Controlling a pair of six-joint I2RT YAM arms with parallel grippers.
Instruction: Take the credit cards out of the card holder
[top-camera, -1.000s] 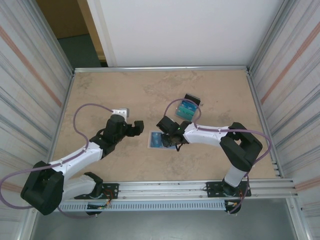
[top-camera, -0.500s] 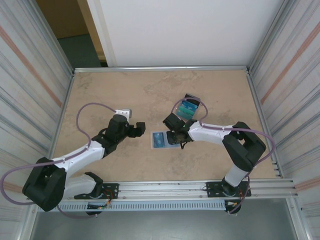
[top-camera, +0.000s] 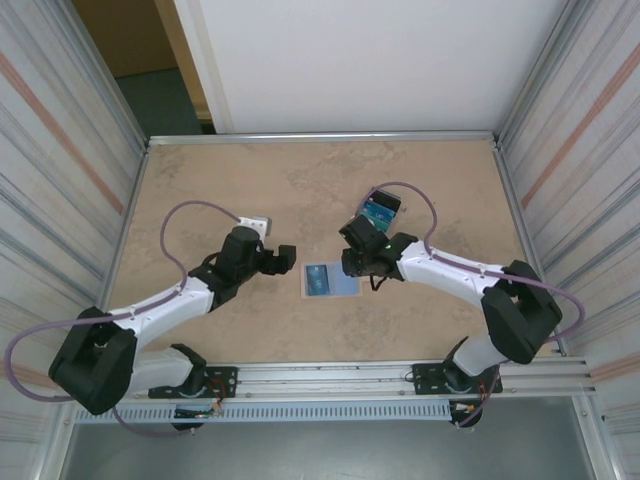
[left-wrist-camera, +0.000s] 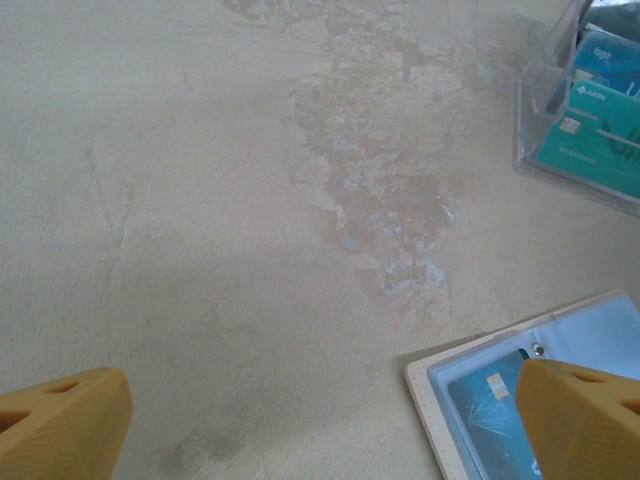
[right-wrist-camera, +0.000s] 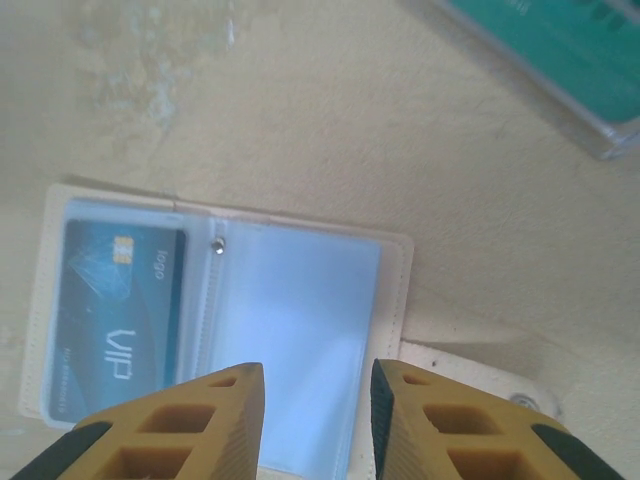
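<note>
Box (left-wrist-camera: 528, 120) behind card holder (top-camera: 330, 281); cards (left-wrist-camera: 600, 130) apparently in box.

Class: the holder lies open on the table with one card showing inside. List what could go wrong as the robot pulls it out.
1. The card lies flat inside the holder, so the right fingers may slip off it.
2. The holder looks unpinned; it could drag along with the card.

Top cam high, near-edge side, facing down; wrist cams close, both share card holder (right-wrist-camera: 300, 300).
</note>
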